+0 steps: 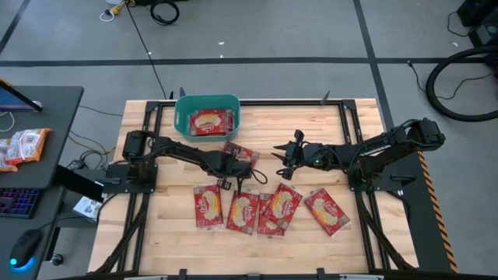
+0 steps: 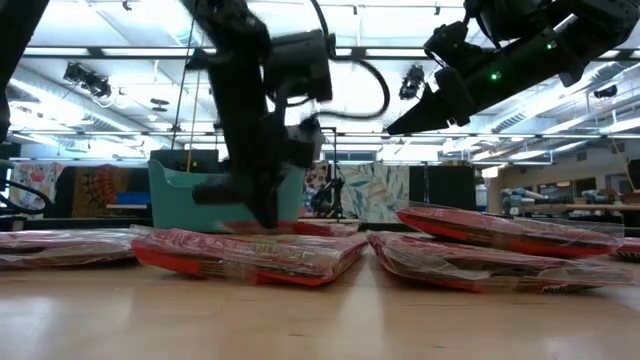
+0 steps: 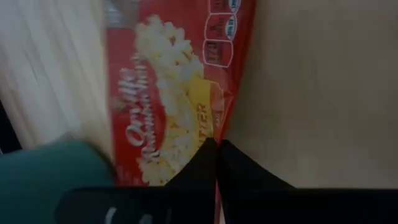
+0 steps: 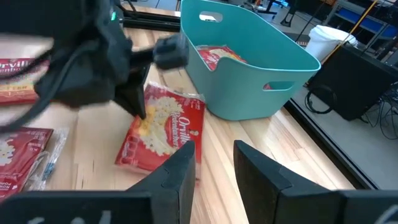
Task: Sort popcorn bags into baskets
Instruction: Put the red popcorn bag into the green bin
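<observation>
Teal basket [image 1: 207, 103] at the table's far edge holds more than one popcorn bag [image 1: 210, 122]. Just beside it, the left gripper [image 1: 236, 161] pinches another bag [image 1: 241, 153], fingers closed on its edge. Right gripper [image 1: 285, 155], nearby, hovers parted and empty. Five bags [image 1: 257, 210] lie farther from the basket.

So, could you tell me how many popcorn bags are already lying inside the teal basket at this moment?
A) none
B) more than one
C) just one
B: the high view shows more than one popcorn bag lying inside the teal basket, while the left hand is down at another bag on the table just outside it.
</observation>
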You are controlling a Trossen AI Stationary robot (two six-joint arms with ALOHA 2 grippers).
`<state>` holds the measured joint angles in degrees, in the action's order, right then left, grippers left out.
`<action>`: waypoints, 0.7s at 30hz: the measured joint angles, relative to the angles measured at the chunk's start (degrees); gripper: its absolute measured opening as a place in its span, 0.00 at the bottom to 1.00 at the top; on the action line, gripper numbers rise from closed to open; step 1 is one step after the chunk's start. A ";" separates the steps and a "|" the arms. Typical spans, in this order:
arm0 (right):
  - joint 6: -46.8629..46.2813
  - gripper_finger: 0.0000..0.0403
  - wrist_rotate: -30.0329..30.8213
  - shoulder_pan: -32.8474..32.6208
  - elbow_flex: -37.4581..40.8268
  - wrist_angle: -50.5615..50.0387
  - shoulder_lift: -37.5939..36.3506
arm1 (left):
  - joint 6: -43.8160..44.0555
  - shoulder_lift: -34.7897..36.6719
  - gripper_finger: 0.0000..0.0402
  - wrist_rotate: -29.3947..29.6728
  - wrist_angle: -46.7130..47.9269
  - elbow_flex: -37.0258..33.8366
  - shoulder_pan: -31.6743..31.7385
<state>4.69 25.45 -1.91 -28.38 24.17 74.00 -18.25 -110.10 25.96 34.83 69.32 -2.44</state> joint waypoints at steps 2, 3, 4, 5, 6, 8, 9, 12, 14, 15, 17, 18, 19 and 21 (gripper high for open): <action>0.10 0.28 0.00 0.00 0.00 -0.03 0.00 | 1.11 2.08 0.01 -3.04 2.96 2.10 0.58; 0.22 0.28 0.02 -0.02 0.00 -0.05 0.00 | 1.54 3.10 0.01 -4.80 5.27 3.35 1.08; 0.22 0.28 0.09 -0.02 0.00 -0.03 0.00 | 2.60 4.10 0.01 -6.30 7.75 4.67 1.59; 0.20 0.28 0.15 0.00 0.00 -0.06 0.00 | 3.71 5.02 0.01 -7.67 10.24 5.72 2.22; 0.20 0.28 0.17 0.00 0.00 -0.18 0.00 | 4.72 5.93 0.01 -8.94 12.79 6.77 2.82; -0.01 0.28 0.19 -0.02 0.00 -0.33 0.00 | 6.39 8.62 0.01 -9.86 15.53 8.05 3.96; -0.08 0.28 0.20 -0.02 -0.01 -0.52 0.00 | 6.94 10.29 0.01 -9.74 15.66 8.45 4.39; -0.13 0.28 0.26 0.00 0.00 -1.02 0.00 | 7.22 15.29 0.00 -9.56 16.39 8.83 5.61; -0.07 0.28 0.26 -0.02 0.00 -1.04 0.00 | 7.71 18.32 0.00 -9.66 17.30 9.34 6.63; -0.07 0.28 0.33 0.00 0.00 -1.03 0.00 | 8.37 20.00 0.00 -9.68 17.47 9.64 7.26; -0.07 0.28 0.44 -0.01 0.00 -0.96 0.00 | 8.72 22.94 0.00 -8.72 17.77 10.28 8.42; -0.07 0.28 0.44 0.00 0.00 -0.80 0.00 | 8.71 24.42 0.00 -7.47 17.58 10.36 8.96; -0.07 0.28 0.44 -0.02 0.00 -0.75 0.00 | 8.60 25.38 0.00 -5.90 17.87 10.41 9.35; -0.07 0.28 0.44 -0.01 -0.01 -0.64 0.00 | 7.80 27.35 0.00 -3.23 18.11 10.42 10.51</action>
<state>4.61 25.89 -1.93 -28.39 23.53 74.00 -10.45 -82.75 22.73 52.94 79.75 8.07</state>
